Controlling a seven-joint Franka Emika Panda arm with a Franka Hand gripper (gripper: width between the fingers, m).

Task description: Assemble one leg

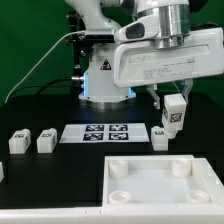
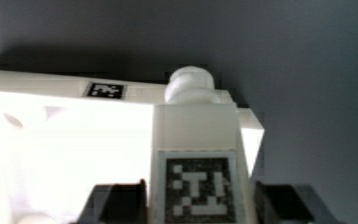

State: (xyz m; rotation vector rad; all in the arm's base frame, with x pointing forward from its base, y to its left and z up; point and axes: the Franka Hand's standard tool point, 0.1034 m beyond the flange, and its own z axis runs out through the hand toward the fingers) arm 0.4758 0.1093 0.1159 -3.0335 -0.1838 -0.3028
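While the gripper (image 1: 174, 104) clamps the leg (image 1: 174, 117) between its fingers, the post hangs above the white tray (image 1: 130, 163), near its far corner on the exterior view's right. Pickup appears complete; the visible sockets look empty, so seating remains.

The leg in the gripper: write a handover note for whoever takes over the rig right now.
Gripper: shut on the leg, held off the table near the white tray's far edge.
Other legs lie on the table either side of the marker board.
Done: one leg picked up.
Left: seat it in a corner socket; the sockets in view are empty.
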